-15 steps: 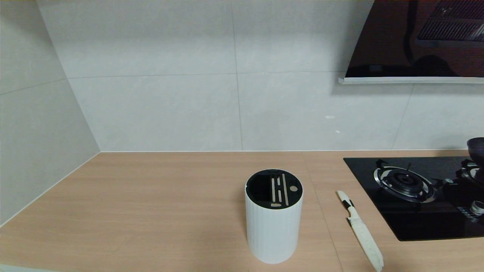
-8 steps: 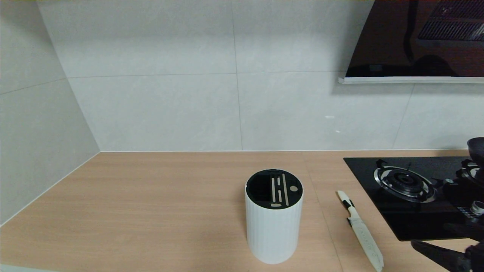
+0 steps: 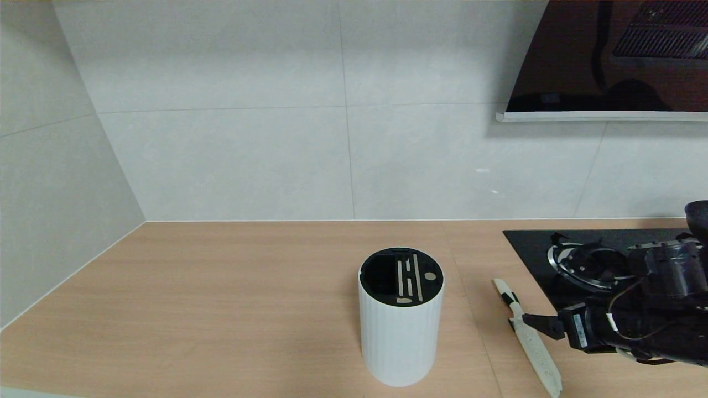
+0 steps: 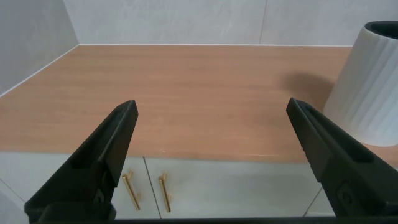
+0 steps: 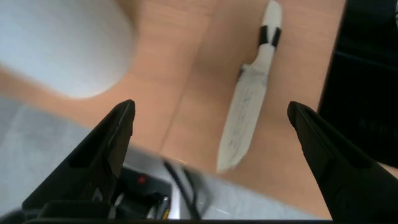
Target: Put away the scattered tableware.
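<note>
Kitchen worktop, head view. A white ribbed knife holder stands upright on the wooden countertop, low in the frame and just right of centre; its black top has one large opening and several narrow slots. The knife lies flat on the countertop at the lower right, between the holder and the black hob. Its cream handle with a black band points toward the tiled wall, and its blade points toward the near edge.

The right gripper reaches in from the lower right edge, over the knife where handle meets blade. Its fingers are spread wide, with the knife lying between them in the wrist view; contact cannot be judged.

The left gripper hangs at the counter's near edge, above two brass cabinet handles, with its fingers likewise wide apart and nothing between them.
</note>
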Robot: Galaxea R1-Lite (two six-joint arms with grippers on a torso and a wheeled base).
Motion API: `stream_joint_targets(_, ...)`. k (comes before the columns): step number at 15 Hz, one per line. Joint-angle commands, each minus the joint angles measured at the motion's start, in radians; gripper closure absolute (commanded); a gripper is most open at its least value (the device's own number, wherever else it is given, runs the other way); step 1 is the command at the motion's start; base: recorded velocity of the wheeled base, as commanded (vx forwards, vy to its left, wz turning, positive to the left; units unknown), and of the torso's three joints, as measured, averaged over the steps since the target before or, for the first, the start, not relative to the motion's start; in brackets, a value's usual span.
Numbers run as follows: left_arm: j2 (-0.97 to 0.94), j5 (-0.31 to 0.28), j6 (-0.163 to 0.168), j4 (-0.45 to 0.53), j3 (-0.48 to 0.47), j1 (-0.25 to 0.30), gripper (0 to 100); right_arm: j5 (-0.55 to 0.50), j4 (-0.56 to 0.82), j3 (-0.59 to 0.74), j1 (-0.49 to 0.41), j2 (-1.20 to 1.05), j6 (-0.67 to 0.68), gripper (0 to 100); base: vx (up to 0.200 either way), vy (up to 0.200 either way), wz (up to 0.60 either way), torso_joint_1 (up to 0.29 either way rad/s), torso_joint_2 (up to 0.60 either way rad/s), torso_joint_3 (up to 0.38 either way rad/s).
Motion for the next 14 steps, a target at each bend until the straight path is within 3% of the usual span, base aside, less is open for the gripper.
stream_joint_targets(1,0.0,0.0,0.001,0.0,0.0,0.0,0,-0.033,-0.099,-0.031,0.015,0.225,-0.01,0,0.0,0.0,0.0,0.0,0.0,0.0)
stream_joint_targets(4,0.0,0.0,0.001,0.0,0.0,0.0,0,-0.134,-0.197,-0.031,0.032,0.349,-0.002,0,0.0,0.0,0.0,0.0,0.0,0.0)
stream_joint_targets(6,0.0,0.0,0.001,0.0,0.0,0.0,0,-0.145,-0.307,-0.031,0.014,0.426,0.015,0,0.0,0.0,0.0,0.0,0.0,0.0)
stream_joint_targets(12,0.0,0.0,-0.001,0.0,0.0,0.0,0,-0.19,-0.406,-0.042,0.003,0.55,0.025,0,0.0,0.0,0.0,0.0,0.0,0.0)
stream_joint_targets(14,0.0,0.0,0.001,0.0,0.0,0.0,0,-0.199,-0.429,-0.065,0.005,0.576,0.09,0,0.0,0.0,0.0,0.0,0.0,0.0)
